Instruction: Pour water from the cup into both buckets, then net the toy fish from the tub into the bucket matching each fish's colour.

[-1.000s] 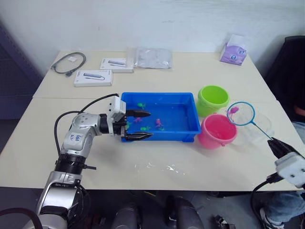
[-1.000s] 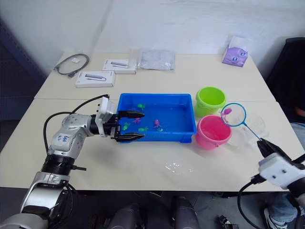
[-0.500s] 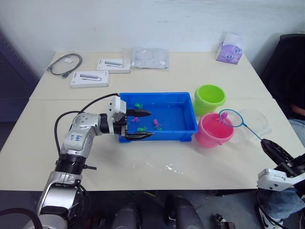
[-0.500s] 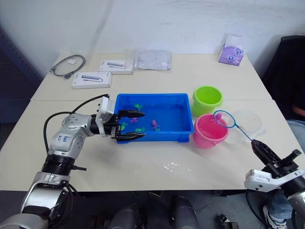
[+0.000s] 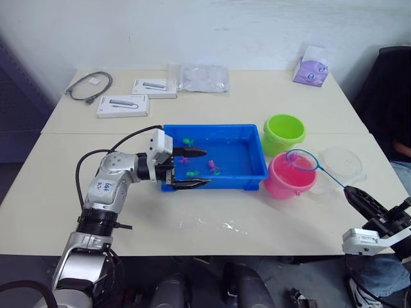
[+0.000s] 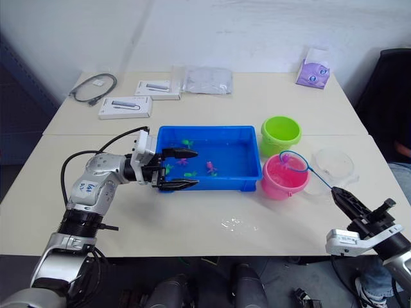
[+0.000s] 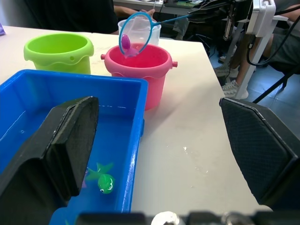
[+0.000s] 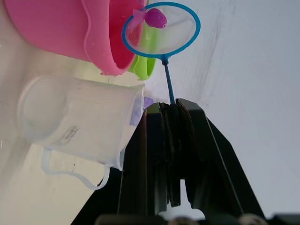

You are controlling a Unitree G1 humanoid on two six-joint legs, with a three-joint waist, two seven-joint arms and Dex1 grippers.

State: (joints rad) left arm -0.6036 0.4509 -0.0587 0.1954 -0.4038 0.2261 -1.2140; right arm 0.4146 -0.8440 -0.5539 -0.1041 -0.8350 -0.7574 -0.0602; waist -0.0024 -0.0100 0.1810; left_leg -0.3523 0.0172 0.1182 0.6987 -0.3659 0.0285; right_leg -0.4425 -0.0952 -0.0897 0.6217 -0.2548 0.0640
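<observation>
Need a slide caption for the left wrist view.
Net with a pink fish over the pink bucket, beyond the tub.

net now lowered over pink bucket

Two cream worktops are sitting pushed together, a seam running across between them. A plain white wall is standing behind the far edge. A dark blue-grey panel is showing at the left side. A black chair is standing off the far right corner. Even, soft light is falling over the surface, with a few wet spots glinting near the front edge. In the left wrist view a grey-blue floor is showing beyond the worktop edge.
</observation>
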